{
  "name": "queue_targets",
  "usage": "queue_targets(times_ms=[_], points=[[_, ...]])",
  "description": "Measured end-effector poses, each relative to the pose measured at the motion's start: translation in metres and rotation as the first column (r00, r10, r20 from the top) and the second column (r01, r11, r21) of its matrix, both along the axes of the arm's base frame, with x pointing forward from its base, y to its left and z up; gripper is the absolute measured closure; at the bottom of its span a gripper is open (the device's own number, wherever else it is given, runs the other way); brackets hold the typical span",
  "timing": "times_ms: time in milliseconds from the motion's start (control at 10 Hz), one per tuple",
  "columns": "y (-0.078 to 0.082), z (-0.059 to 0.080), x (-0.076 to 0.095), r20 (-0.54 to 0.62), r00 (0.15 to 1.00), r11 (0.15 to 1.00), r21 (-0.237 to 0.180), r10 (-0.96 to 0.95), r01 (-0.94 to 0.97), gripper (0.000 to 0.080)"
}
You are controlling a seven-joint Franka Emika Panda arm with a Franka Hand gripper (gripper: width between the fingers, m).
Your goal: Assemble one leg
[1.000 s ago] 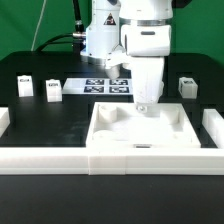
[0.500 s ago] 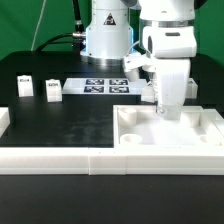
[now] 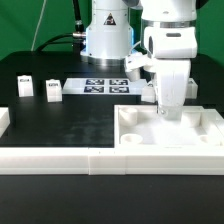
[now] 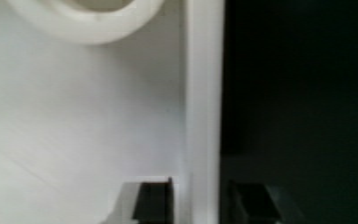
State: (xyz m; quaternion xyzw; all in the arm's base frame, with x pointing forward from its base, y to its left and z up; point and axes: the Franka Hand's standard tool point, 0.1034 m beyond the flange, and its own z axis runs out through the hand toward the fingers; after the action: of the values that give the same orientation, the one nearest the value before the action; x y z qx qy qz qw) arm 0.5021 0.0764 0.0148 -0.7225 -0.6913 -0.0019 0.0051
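Note:
My gripper (image 3: 168, 112) stands at the far wall of the large white tray-like part (image 3: 200, 135), at the exterior view's right. In the wrist view my two dark fingers (image 4: 153, 200) straddle the tray's thin white wall (image 4: 202, 120), one on each side and close against it. A round hole (image 4: 101, 15) of the tray shows further along. Two legs, small white blocks with black-and-white tags, stand far off at the exterior view's left (image 3: 24, 86) (image 3: 53, 90). Another small block (image 3: 192, 89) peeks out behind my gripper.
The marker board (image 3: 100, 85) lies on the black table behind the tray, in front of the arm's base. A long white rail (image 3: 60, 162) runs along the front edge, and a short white block (image 3: 4, 120) sits at the left edge.
One second ago the tray and my gripper were nearer the middle; both slid together to the exterior view's right. Nothing has moved in the last half second.

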Motion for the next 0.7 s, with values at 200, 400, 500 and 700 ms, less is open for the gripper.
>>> queue_targets(times_ms=[200,400,500,700], points=[[-0.0005,0.0000,0.0000,0.000,1.000,1.000,0.000,-0.001,0.001,0.0300],[-0.0007,-0.0001,0.0001,0.000,1.000,1.000,0.000,-0.001,0.001,0.0176],[-0.0008,-0.0001,0.0001,0.000,1.000,1.000,0.000,-0.002,0.002,0.0176],[-0.0010,-0.0001,0.0001,0.000,1.000,1.000,0.000,-0.002,0.002,0.0154]])
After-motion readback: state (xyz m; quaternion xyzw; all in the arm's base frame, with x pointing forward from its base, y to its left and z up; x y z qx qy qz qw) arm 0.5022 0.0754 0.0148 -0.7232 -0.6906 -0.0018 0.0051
